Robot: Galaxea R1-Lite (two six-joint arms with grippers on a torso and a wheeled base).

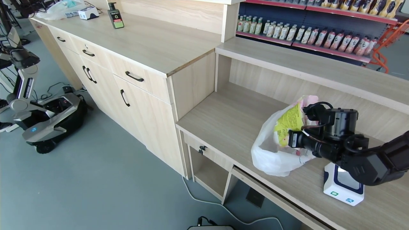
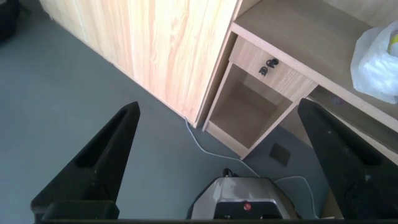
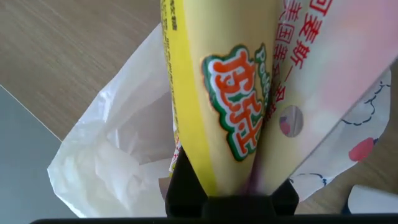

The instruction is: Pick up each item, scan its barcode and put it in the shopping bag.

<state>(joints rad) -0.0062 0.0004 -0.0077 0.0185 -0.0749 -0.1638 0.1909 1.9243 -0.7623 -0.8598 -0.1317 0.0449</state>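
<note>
On the lower desk counter [image 1: 223,118], toward the right of the scene, a white shopping bag [image 1: 271,153] [image 3: 112,155] [image 2: 376,56] sits slumped with its mouth open. The right gripper [image 1: 309,112] [image 3: 230,190] hangs at the far right side of the bag, its fingers clamped on a yellow and pink snack packet [image 1: 289,123] [image 3: 230,93]. The packet's lower part lies behind the bag's thin near wall, and its upper end stands above the rim. Just to the right of the bag and nearer, a white and blue barcode scanner [image 1: 343,188] [image 3: 373,199] stands on the same counter, partly hidden by the right arm.

The left gripper [image 2: 219,106] hangs over the grey floor, left of the desk, with its two dark fingers [image 2: 102,162] spread wide and nothing between them. Beyond it the desk's small drawer [image 2: 267,65] [image 1: 203,149] sits above an open cubby, and a white cable [image 2: 199,137] trails across the floor. A long wooden cabinet [image 1: 143,41] runs along the left, and shelves of bottles [image 1: 303,32] stand at the far right.
</note>
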